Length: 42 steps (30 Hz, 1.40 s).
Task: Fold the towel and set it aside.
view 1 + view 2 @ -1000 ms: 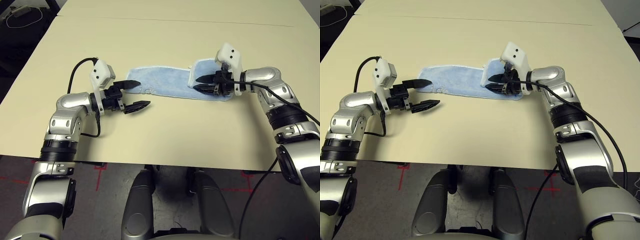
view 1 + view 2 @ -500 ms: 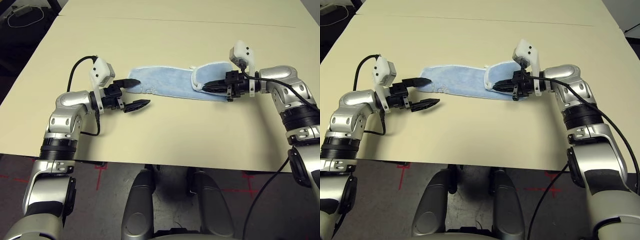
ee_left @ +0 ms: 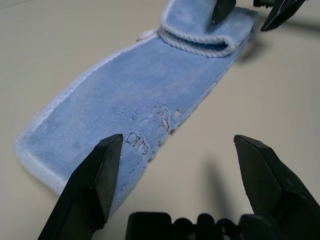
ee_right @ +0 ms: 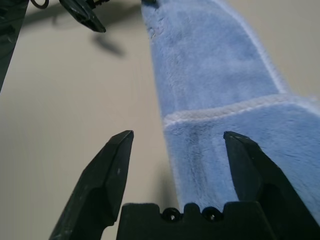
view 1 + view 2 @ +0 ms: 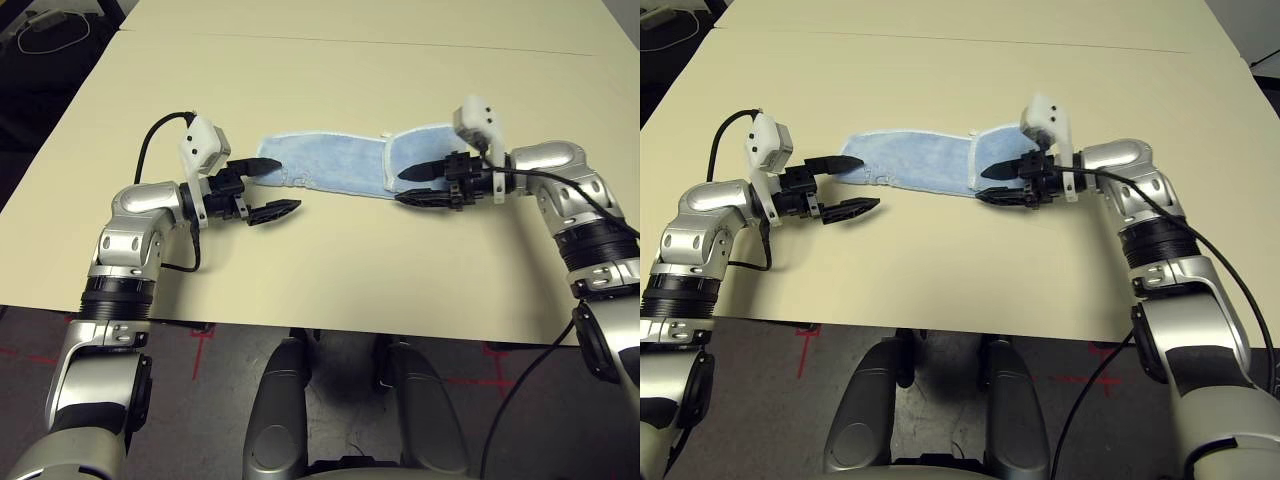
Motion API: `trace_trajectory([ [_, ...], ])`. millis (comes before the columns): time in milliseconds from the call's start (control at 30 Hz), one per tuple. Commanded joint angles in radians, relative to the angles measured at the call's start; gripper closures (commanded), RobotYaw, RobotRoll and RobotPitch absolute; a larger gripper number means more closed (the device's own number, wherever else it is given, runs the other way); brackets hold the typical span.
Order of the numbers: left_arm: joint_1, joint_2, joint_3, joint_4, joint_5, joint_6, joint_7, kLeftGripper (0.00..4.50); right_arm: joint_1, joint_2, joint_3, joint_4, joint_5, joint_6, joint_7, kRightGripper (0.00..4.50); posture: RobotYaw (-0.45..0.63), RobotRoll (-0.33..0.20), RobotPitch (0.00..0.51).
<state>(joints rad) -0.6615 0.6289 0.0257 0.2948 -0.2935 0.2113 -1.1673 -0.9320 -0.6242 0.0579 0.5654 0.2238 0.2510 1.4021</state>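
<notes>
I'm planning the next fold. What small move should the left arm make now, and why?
Probably ease the left gripper onto the towel end beside it and close. Its jaws stand open at that unfolded end, while the right end already lies doubled over, with the right gripper open beside it, holding nothing.
</notes>
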Motion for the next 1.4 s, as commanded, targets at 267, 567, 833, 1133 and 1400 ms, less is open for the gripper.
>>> trace_trajectory([
  [267,-0.012,-0.004,0.033,0.044,-0.011,-0.01,0.041,0.0,0.026,-0.027,-0.102,0.183,0.052,-0.204,0.061,0.02,0.0,0.0,0.232],
  [567,0.023,-0.023,0.068,-0.022,-0.026,0.023,0.135,0.0,0.05,0.067,-0.234,0.4,0.128,-0.449,0.062,0.02,0.04,0.0,0.253],
  [833,0.079,-0.013,0.076,-0.088,-0.045,0.07,0.154,0.0,0.07,0.041,-0.244,0.451,0.121,-0.558,0.187,0.02,0.06,0.0,0.275],
  [1133,0.099,-0.019,0.074,-0.087,-0.049,0.084,0.167,0.0,0.099,0.03,-0.237,0.474,0.118,-0.633,0.212,0.02,0.05,0.0,0.28],
  [1400,0.067,0.018,0.077,-0.037,-0.009,0.063,0.19,0.0,0.112,0.059,-0.219,0.46,0.124,-0.658,0.212,0.02,0.06,0.0,0.279],
])
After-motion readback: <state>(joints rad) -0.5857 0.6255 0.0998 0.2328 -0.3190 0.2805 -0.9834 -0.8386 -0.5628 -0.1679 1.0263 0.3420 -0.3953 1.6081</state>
